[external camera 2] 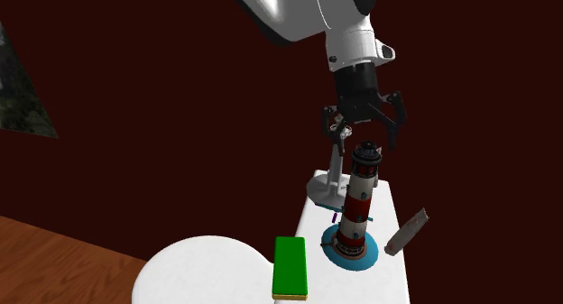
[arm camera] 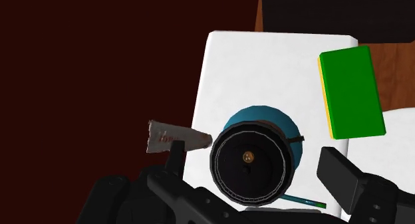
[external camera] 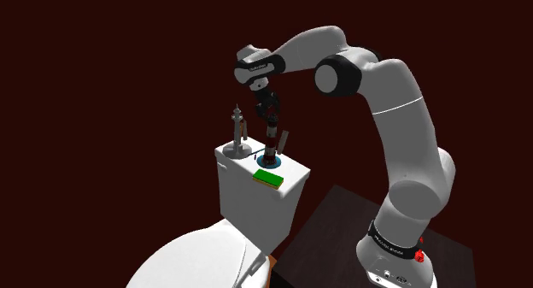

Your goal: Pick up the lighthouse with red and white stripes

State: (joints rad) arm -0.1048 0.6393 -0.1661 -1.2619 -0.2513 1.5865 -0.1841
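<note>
**Ana:** So, where's the hand?

**Ben:** The gripper [external camera 2: 365,129] hangs directly above the lighthouse [external camera 2: 358,201]. It is spread wide and holds nothing. One of the fingers [external camera 2: 394,122] stands on each side of the dark lantern top without touching it.

**Ana:** And the lighthouse itself?

**Ben:** Upright on its blue round base [external camera 2: 332,249], on the white toilet tank lid [external camera 2: 397,277], roughly mid-lid. The wrist view looks straight down on the lantern, which sits about centred between the fingers.

**Ana:** What worries you?

**Ben:** It's tall and narrow, I'd say, so it should tip easily. If one finger meets it before the other as the hand closes, the push could rock it on the base. And a grip taken high on the round lantern might slide off. Going lower, onto the red and white bands, looks safer to me.

**Ana:** Neighbours?

**Ben:** A tilted grey squeeze tube stands just beside the base, and in the wrist view it lies next to one finger. A descent could clip it. A grey spire figurine [external camera 2: 336,167] stands close behind the lighthouse in the second exterior view (how close in depth I can't tell). The green block [external camera 2: 290,268], yellow along its lower edge, lies at the lid's edge and looks far enough away.

**Ana:** Worst case?

**Ben:** A knock sends the lighthouse over, and it rolls off that narrow lid.
</note>
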